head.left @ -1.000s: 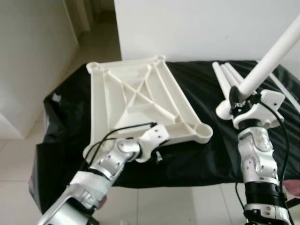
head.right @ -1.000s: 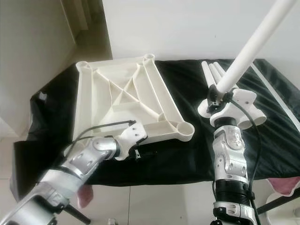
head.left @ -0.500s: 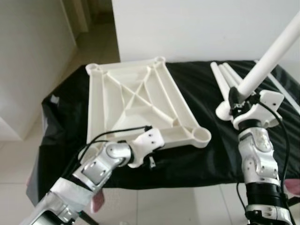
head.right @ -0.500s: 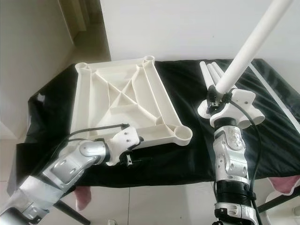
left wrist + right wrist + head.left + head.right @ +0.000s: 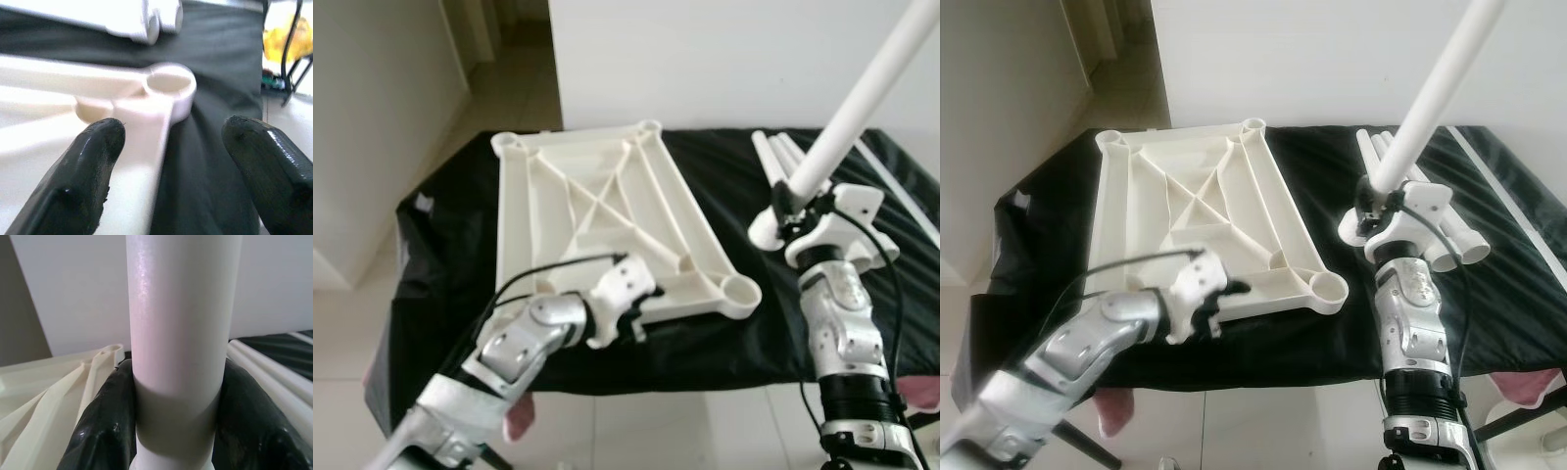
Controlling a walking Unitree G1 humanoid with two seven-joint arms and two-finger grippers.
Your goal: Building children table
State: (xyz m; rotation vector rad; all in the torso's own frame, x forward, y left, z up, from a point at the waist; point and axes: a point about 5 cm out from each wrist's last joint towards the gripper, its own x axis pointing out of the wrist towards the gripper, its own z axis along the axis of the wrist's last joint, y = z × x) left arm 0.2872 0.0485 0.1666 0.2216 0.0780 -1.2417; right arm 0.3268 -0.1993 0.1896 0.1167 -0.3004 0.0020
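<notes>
Left claw [image 5: 641, 315]: wide open, at tabletop's [image 5: 597, 211] near edge, by counter's [image 5: 440, 245] front.
Right claw [image 5: 793, 201]: closed around leg [image 5: 857, 103], held upright beside tabletop.

A plain room in a home: pale glossy floor tiles [image 5: 342, 343], bare white walls [image 5: 724, 59], and a doorway at far left opening onto a corridor. A worktop draped in black cloth [image 5: 460, 245] stands against the far wall.
</notes>
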